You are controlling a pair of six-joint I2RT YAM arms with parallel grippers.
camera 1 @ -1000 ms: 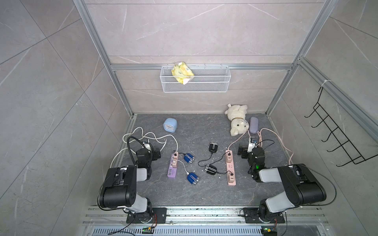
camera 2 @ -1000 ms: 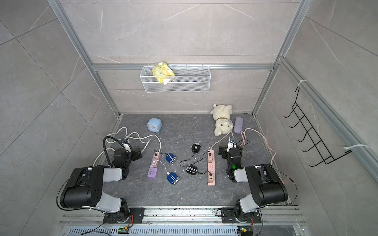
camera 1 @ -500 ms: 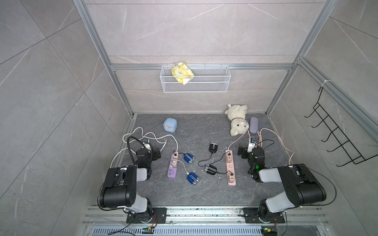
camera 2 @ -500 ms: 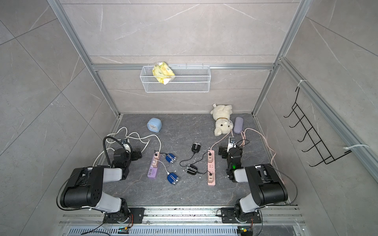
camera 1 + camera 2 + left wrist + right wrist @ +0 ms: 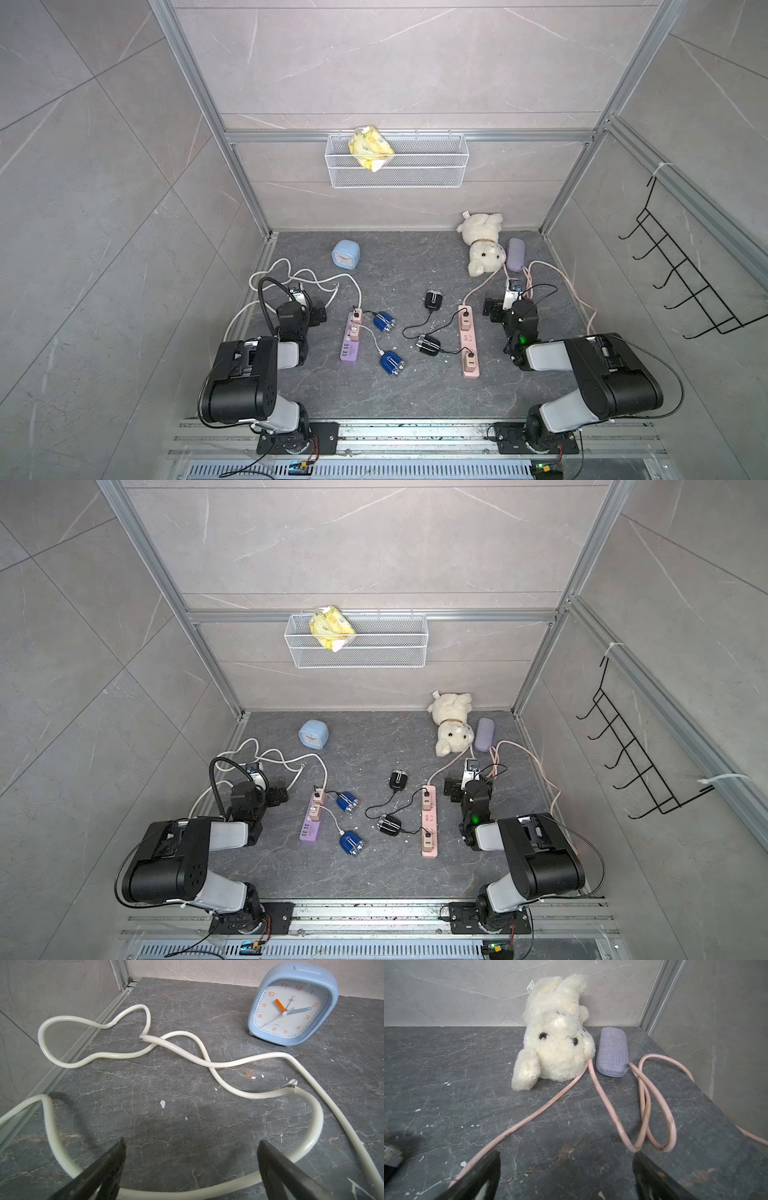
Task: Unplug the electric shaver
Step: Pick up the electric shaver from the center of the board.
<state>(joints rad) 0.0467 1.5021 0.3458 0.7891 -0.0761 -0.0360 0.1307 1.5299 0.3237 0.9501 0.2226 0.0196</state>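
in the left wrist view, the left gripper (image 5: 192, 1142) is being shown wide open, low over the dark floor (image 5: 187, 1105). nothing is being held by it. a white cord (image 5: 187, 1051) is being seen in loops on the floor, and one loop is lying between the two fingers (image 5: 108, 1167) without being squeezed. a blue clock (image 5: 291, 1005) is being seen standing farther off.

in the right wrist view, the right gripper (image 5: 566, 1154) is also being shown wide open, and nothing is being held by it. a pink cord (image 5: 539, 1113) is being seen running along the floor, close by one finger. farther off, a white teddy (image 5: 556, 1043) is lying by the far wall, with a purple case (image 5: 612, 1053) just beside it.

in both top views, four small shavers are being seen in the middle of the floor, between the two arms. the far black shaver (image 5: 432, 299) and the near black shaver (image 5: 428, 345) are lying just left of the pink power strip (image 5: 466, 338), and black cords (image 5: 446, 323) are being seen going from them to plugs in that strip. the far blue shaver (image 5: 384, 322) and the near blue shaver (image 5: 392, 362) are lying just right of the purple power strip (image 5: 349, 351), the far one joined to it by a black cord, the near one by a thin white cord (image 5: 376, 343). which shaver is meant cannot be told. both grippers are being seen apart from the shavers, the left one left of the purple strip, the right one right of the pink strip.
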